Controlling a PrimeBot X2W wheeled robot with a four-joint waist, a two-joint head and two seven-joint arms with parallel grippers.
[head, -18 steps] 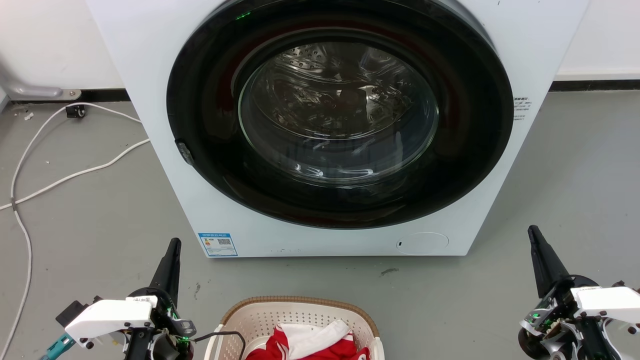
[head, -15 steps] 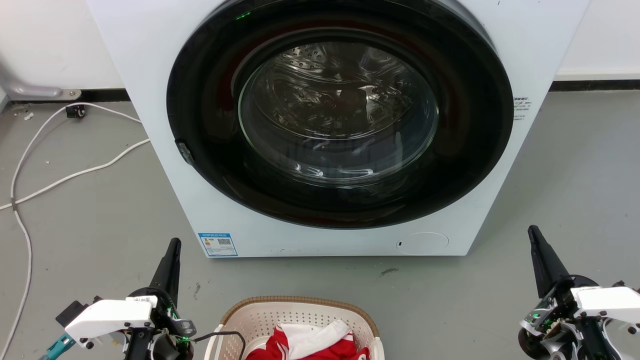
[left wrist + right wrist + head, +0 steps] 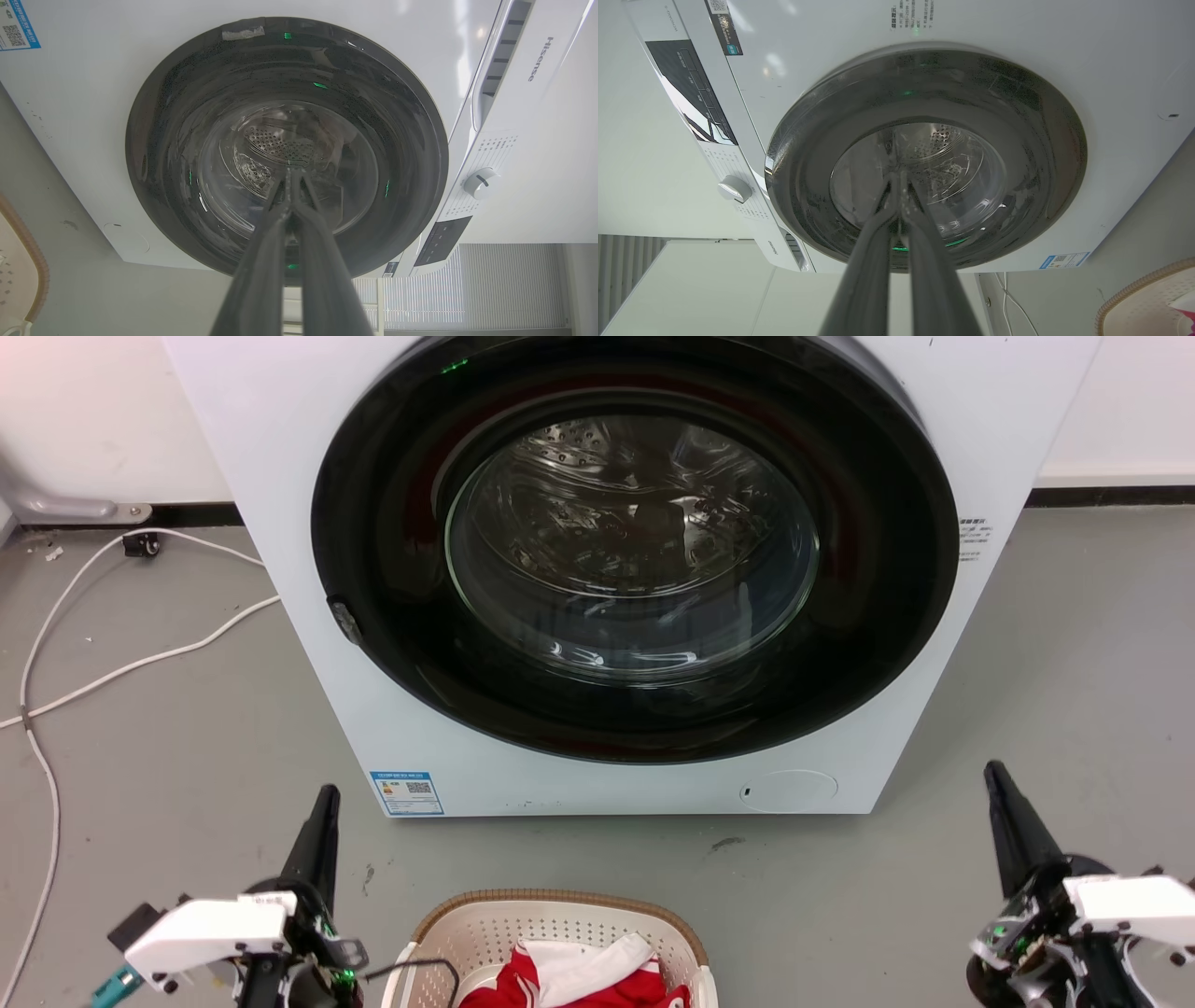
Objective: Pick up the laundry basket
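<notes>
One laundry basket point(image 3: 523, 931) on grey floor point(image 3: 168, 747); washing machine point(image 3: 635, 569) beyond.

Bright, even, diffuse light falls on the washing machine point(image 3: 635, 569) in the head view. It leaves only a soft shadow on the floor point(image 3: 187, 728) along the machine's foot and right side, and small white highlights and green glints on its dark door glass. In the wrist views the wide lens bows the machine's straight edges, pale glare patches mark its white front, and the left gripper point(image 3: 294, 175) and right gripper point(image 3: 900, 179), before its door, blur towards the lens.
</notes>
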